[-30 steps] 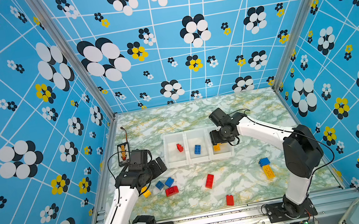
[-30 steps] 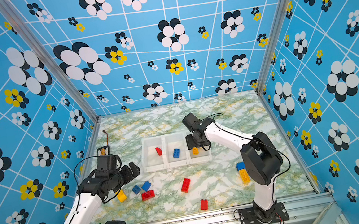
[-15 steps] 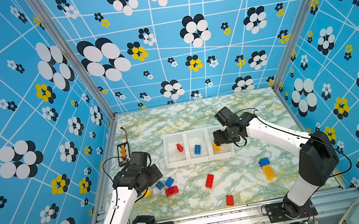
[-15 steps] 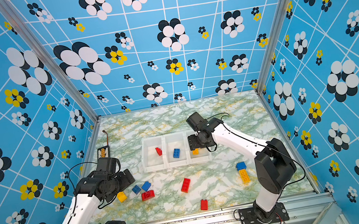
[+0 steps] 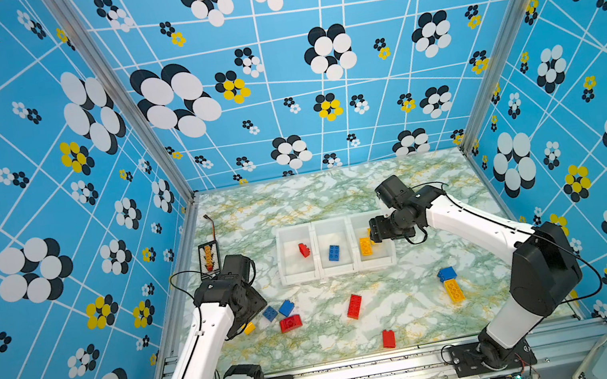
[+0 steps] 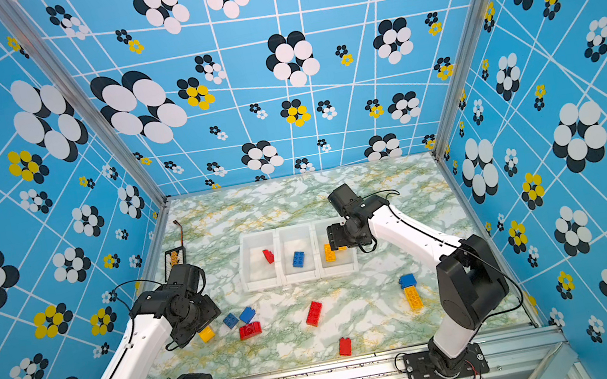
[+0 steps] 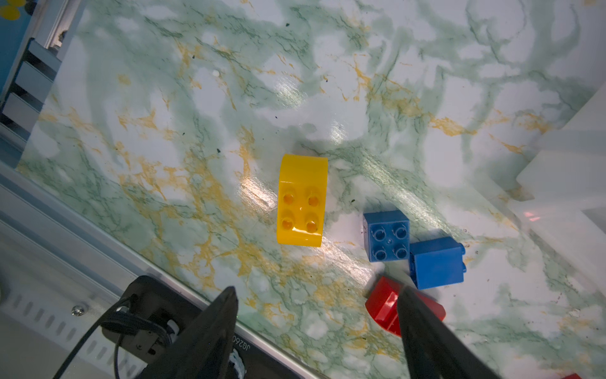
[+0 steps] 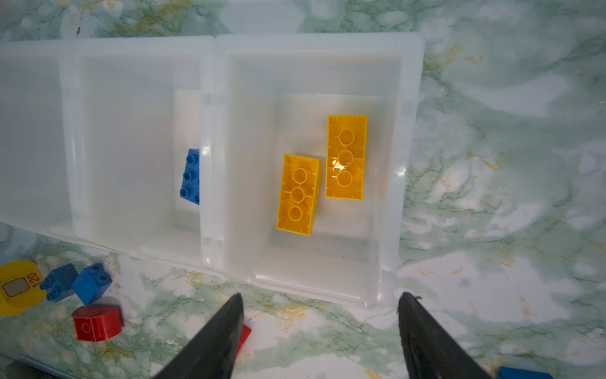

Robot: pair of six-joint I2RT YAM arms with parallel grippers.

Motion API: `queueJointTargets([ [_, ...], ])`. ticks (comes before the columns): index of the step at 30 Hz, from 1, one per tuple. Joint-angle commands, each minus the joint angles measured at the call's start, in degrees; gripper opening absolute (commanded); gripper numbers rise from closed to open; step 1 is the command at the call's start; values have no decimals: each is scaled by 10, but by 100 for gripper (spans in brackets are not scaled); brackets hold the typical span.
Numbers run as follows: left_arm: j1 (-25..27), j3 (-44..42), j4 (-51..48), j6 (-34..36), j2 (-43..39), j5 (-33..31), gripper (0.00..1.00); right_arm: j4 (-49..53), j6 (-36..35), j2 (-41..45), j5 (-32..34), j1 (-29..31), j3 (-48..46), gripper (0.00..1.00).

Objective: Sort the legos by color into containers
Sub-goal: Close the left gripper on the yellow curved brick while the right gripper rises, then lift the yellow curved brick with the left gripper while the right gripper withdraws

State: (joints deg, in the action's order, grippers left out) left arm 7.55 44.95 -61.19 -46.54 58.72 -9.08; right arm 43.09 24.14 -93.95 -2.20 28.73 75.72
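Left wrist shows the rounded yellow lego (image 7: pixel 302 200) loose on the table (image 7: pixel 196 115) near two blue legos (image 7: pixel 388 235), the left gripper (image 7: pixel 316 292) gaping empty short of it. Centre the jaws across its narrow width, clear of the blues. The right gripper (image 8: pixel 319 298) hangs parted, empty, above the containers (image 8: pixel 411 98).

The table (image 7: pixel 196 98) has a glossy marble-print top in green, white and ochre that catches bright glare. The bricks (image 7: pixel 302 200) are smooth, shiny hard plastic. The bins (image 8: pixel 311 46) are milky translucent plastic, satin rather than shiny. Along the bottom of both top views runs a rail (image 5: pixel 367 367) of dull grey metal. The arm shells (image 5: pixel 195 353) are smooth white plastic.
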Motion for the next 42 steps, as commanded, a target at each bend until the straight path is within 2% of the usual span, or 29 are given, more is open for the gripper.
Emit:
queueJointTargets([
  [1, -13, -27, 12, -22, 11, -6, 76, 15, -16, 11, -16, -9, 1, 76],
  [7, -26, -62, 47, -28, 32, -2, 69, 23, -23, 8, -21, -18, 8, 76],
  [15, -37, -85, 87, -26, 65, 4, 55, 38, -36, 4, -24, -31, 22, 76],
  [19, -38, -88, 98, -26, 78, 6, 44, 40, -40, 1, -26, -38, 26, 76],
  [22, -38, -87, 99, -25, 83, 6, 33, 41, -42, 1, -27, -41, 27, 76],
  [29, -38, -71, 85, -27, 69, 3, 17, 44, -45, 5, -31, -48, 23, 76],
  [42, -14, -11, 46, -25, 0, 0, 6, 38, -30, 21, -42, -50, -1, 75],
])
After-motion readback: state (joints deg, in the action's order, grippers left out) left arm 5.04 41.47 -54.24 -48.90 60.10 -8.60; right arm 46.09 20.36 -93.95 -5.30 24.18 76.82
